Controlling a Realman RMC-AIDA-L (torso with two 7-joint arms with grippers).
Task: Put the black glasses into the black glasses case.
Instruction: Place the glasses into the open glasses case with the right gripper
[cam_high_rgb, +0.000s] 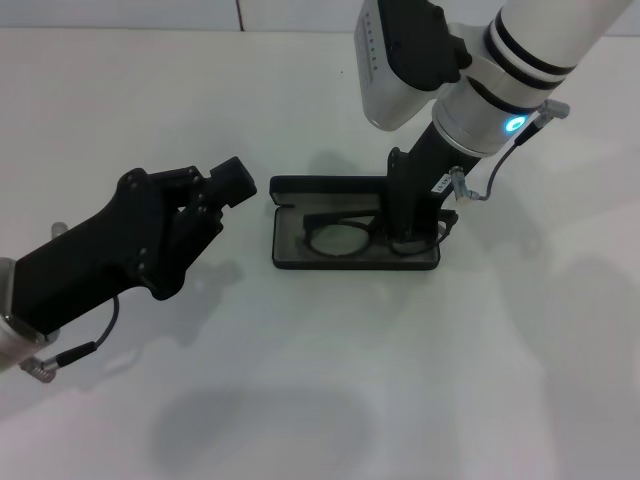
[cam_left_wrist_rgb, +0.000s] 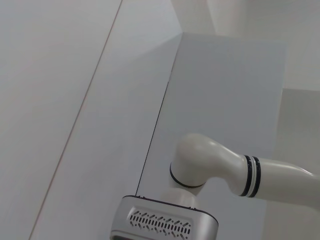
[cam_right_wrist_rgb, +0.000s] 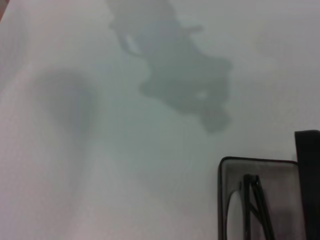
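Observation:
The black glasses case (cam_high_rgb: 290, 262) lies open at the middle of the white table, its lid (cam_high_rgb: 320, 186) standing along the far side. The black glasses (cam_high_rgb: 337, 241) are partly inside, their right end sticking out over the right rim. My right gripper (cam_high_rgb: 411, 240) points straight down into the right end of the case, over the right lens, and hides part of that lens. The right wrist view shows a corner of the case (cam_right_wrist_rgb: 222, 200) with the folded temple arms of the glasses (cam_right_wrist_rgb: 252, 200) inside. My left gripper (cam_high_rgb: 236, 181) is shut and empty, held above the table just left of the case.
The white table (cam_high_rgb: 300, 400) stretches on all sides of the case, with shadows of the arms on it. The left wrist view shows only the right arm (cam_left_wrist_rgb: 215, 165) against pale walls.

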